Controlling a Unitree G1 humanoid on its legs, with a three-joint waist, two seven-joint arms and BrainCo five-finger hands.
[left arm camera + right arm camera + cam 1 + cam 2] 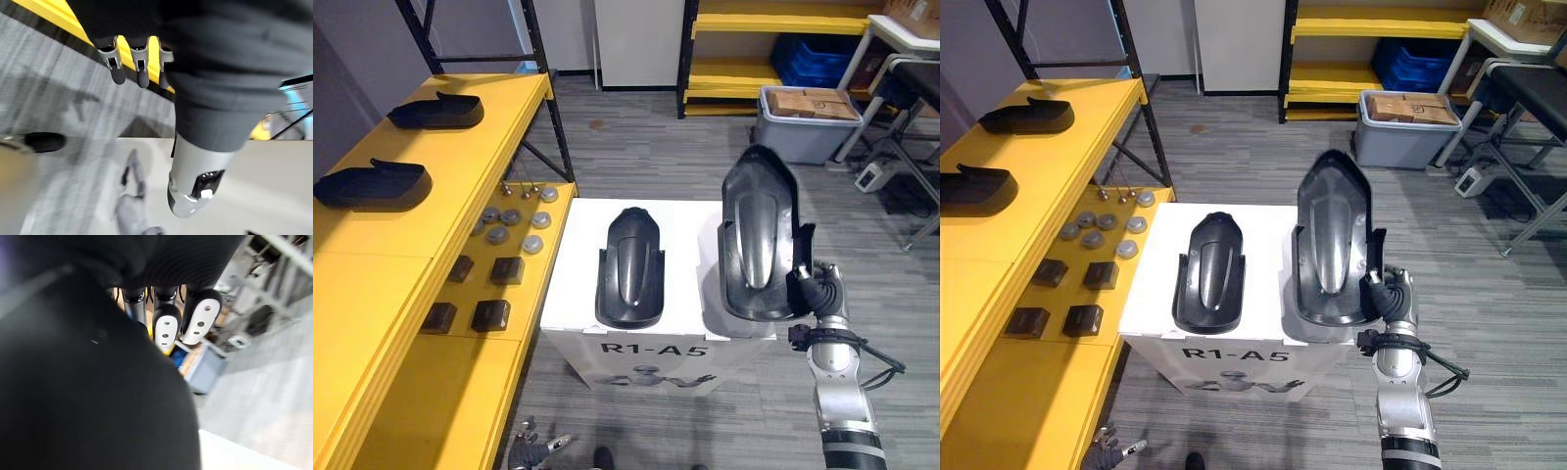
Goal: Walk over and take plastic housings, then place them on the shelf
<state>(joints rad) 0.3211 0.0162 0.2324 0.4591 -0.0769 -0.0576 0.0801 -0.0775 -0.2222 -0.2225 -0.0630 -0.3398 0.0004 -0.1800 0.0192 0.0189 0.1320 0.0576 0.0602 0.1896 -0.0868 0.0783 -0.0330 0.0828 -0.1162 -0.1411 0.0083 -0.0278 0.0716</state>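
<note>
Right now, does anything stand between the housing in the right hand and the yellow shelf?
Yes: the other housing, lying on the white box, is between the held housing in the right hand and the yellow shelf.

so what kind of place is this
Probably a workshop or parts storeroom: a yellow shelf with black plastic housings and small metal parts laid out, more yellow racking behind, and a grey bin of cartons on the floor.
</note>
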